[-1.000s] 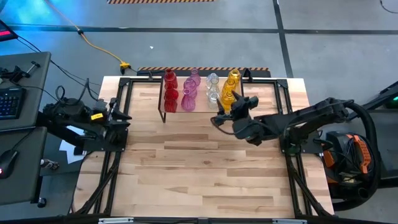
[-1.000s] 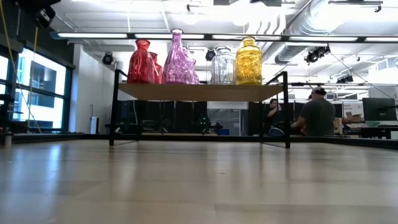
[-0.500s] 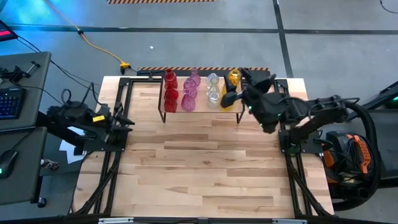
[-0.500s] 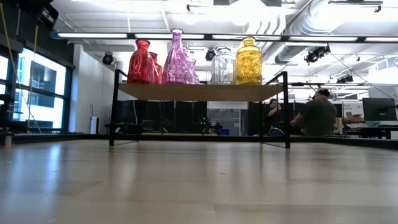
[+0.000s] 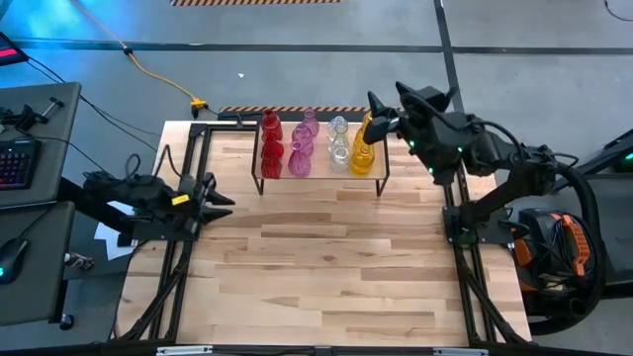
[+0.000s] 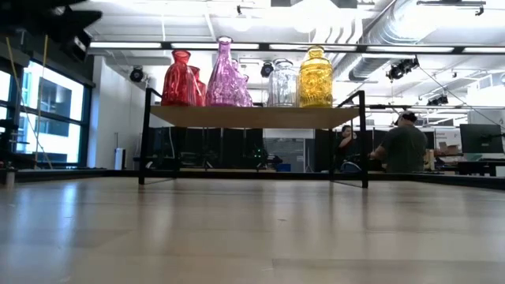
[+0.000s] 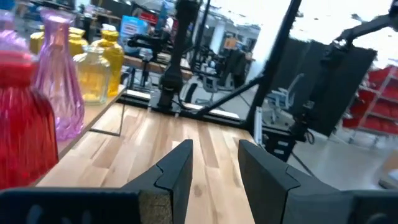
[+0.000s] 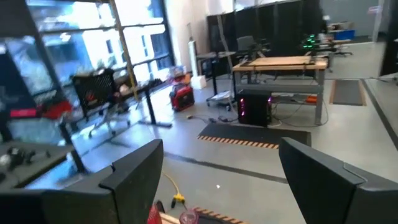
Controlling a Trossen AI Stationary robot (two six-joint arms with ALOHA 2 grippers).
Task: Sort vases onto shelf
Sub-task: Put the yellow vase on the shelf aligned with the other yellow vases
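High view, vases crowd shelf, right end effector beside edge

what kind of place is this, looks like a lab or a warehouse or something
Most likely a robotics lab in an open industrial workspace. Exposed ducts and strip lights run overhead, more workbenches stand on a bare concrete floor, and a person sits at a desk beyond the shelf of vases.

Right pincer raised, spread wide, empty; left pincer parted, empty.
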